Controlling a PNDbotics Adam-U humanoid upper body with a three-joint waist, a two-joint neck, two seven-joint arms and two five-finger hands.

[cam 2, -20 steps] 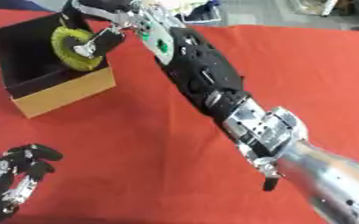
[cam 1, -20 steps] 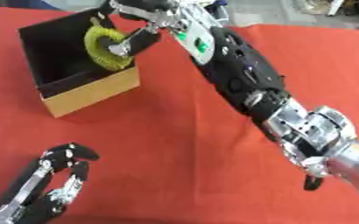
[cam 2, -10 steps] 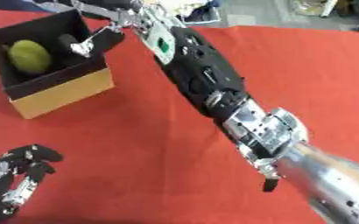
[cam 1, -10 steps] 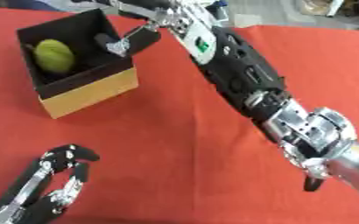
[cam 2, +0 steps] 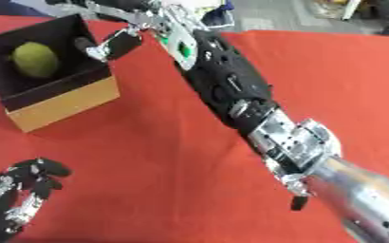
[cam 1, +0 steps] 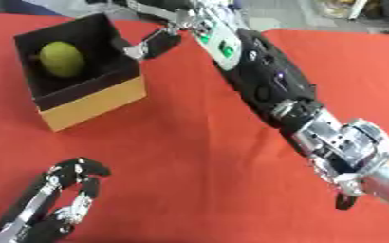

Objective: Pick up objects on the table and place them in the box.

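Fruit (cam 1: 62,58), yellow-green and roundish, lies inside the box (cam 1: 94,102), down on its dark floor toward the far left wall, to the left of the right hand (cam 1: 152,44) and apart from it. The box has black inner walls and a tan front face, and it stands on the red cloth (cam 1: 189,156) with that face turned roughly toward the camera. The left hand (cam 1: 61,199) rests at the lower left corner, nearer the camera than the box and well apart from it, fingers partly curled, holding nothing. The right hand hangs over the box's right rim, just beside the upper right corner; its thumb and fingers are spread and nothing is between them, so it is released. The right arm (cam 1: 268,90) runs from that hand down across the cloth to the lower right edge.
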